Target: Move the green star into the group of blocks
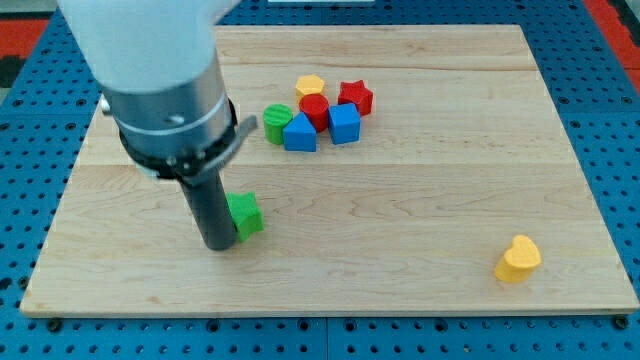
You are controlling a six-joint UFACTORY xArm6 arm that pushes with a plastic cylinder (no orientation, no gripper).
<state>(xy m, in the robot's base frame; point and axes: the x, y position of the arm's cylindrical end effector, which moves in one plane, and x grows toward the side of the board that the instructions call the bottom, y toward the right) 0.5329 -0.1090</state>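
My tip touches the green star on its left side, near the surface's bottom-left corner. There is no gripper. An off-centre push could spin the star away, missing the group beside the green cylinder.

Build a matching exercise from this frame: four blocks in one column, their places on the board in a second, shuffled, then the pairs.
Blocks:
1. green star
2. yellow heart
3. red star
4. green cylinder

Places:
A. view's left end of the cluster
B. alone near the view's bottom right
C. against my tip, on its right
D. view's right top of the cluster

Pairs: 1-C, 2-B, 3-D, 4-A
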